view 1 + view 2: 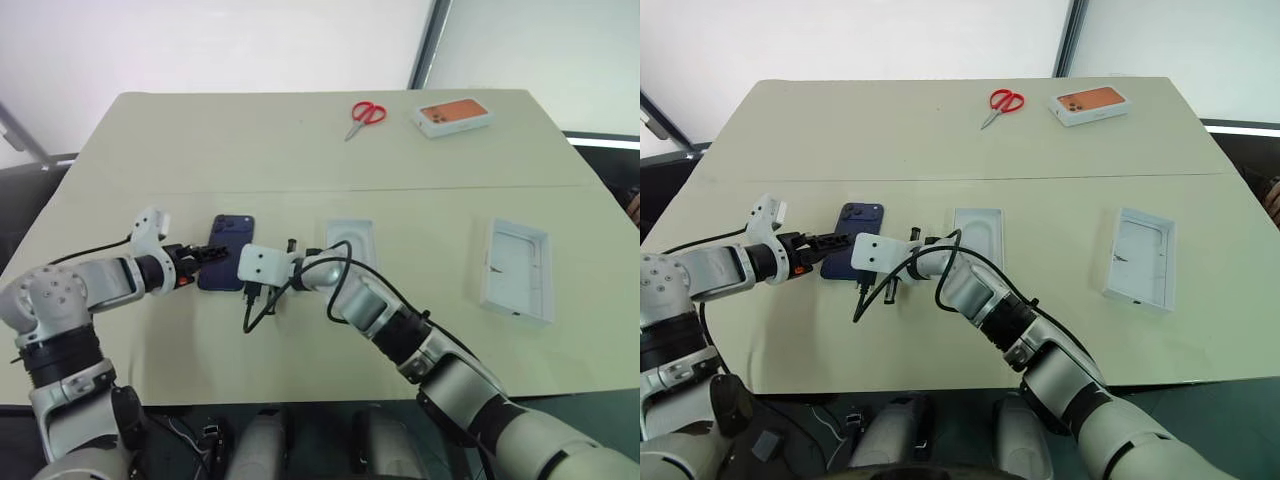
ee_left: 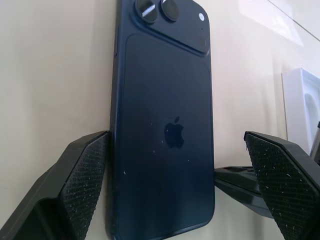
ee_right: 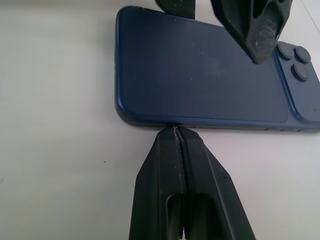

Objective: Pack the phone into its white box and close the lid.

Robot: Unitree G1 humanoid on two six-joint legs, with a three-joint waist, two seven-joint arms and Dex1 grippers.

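Observation:
The dark navy phone (image 1: 228, 250) lies back up on the table, its camera cluster at the far end. My left gripper (image 2: 170, 142) is open and straddles the phone's near end: one finger (image 2: 75, 185) is against its edge and the other (image 2: 280, 175) stands clear of it. My right gripper (image 3: 175, 131) is shut, with its tip against the phone's long side. A white hollow piece (image 1: 518, 268), which looks like the lid lying inside up, rests far to the right. Just right of the phone is a shallow white piece with an oval recess (image 1: 350, 240); I cannot tell whether it is the white box.
Red-handled scissors (image 1: 366, 114) and a white box with an orange top (image 1: 453, 117) lie at the far side of the table (image 1: 200, 140). A black cable (image 1: 262, 305) loops off my right wrist near the phone.

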